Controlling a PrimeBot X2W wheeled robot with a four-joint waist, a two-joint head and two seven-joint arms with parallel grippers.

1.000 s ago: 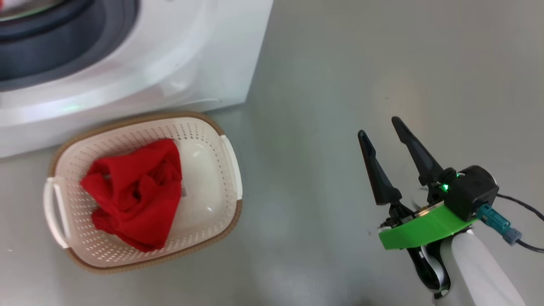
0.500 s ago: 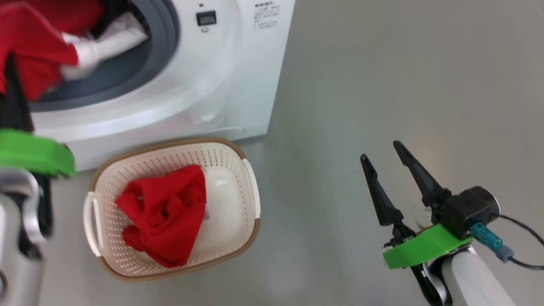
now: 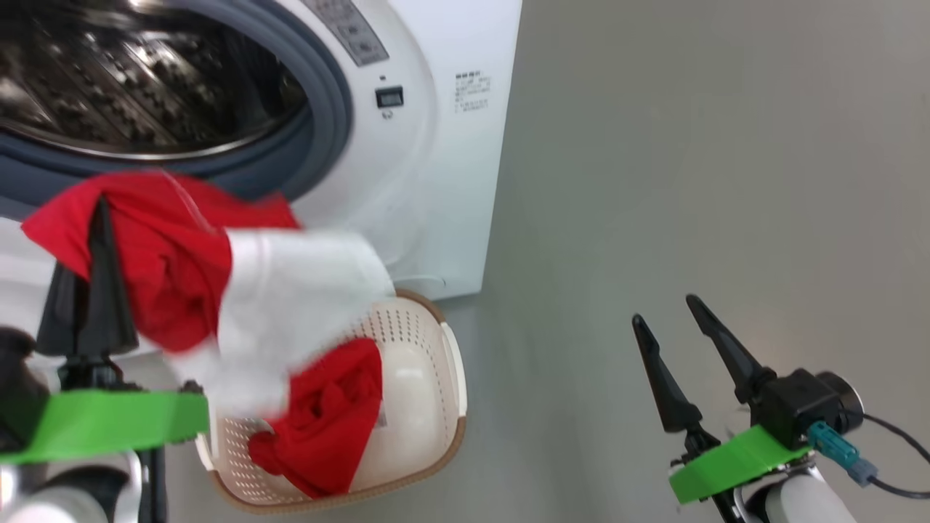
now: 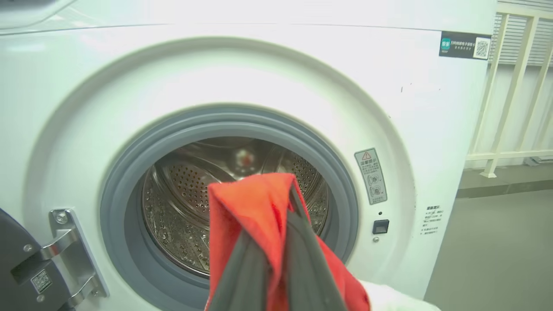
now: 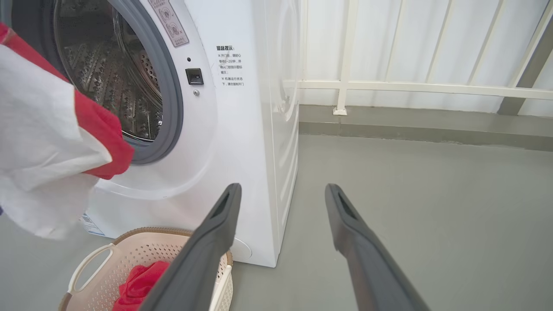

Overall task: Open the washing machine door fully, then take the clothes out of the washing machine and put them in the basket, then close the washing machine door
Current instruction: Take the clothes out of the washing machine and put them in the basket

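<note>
Clenched on the red-and-white fabric garment (image 3: pixel 174 254), the left claw (image 3: pixel 102 218) could, if released early, have draped it outside the cream perforated plastic basket (image 3: pixel 418 327).

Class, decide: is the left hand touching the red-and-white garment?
Touching. The left wrist view shows the left hand shut on the red-and-white garment, with the fabric pinched in its grip.

We see the washing machine (image 3: pixel 450 181) cased in a smooth, glossy white shell, its ring (image 3: pixel 330 123) matt grey rubber and its drum (image 3: pixel 145 80) shiny perforated steel. The clothes (image 3: pixel 174 276) look like soft, matt red cloth with a white fabric part. The basket (image 3: pixel 418 378) is cream perforated plastic, slightly glossy, with a brown woven-look rim. The floor (image 3: pixel 690 181) looks smooth and grey, with a dull sheen.
</note>
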